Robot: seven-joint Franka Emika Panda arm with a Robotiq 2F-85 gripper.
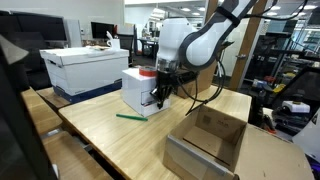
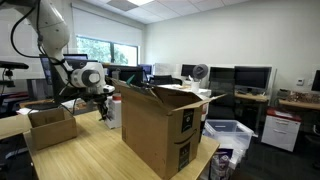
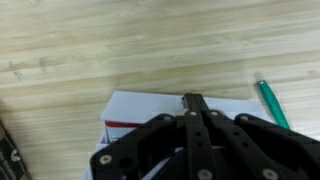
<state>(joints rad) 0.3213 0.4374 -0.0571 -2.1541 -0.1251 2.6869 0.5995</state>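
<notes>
Looking through the wrist view, we see the gripper (image 3: 193, 101) with its fingers pressed together and nothing visible between them, poised at the rim of a white box (image 3: 145, 108) with a red stripe. That box stands near one edge of the tabletop (image 1: 110, 138), with a green pen (image 1: 130, 117) just beside it and an open cardboard box (image 1: 208, 142) at a corner.
</notes>
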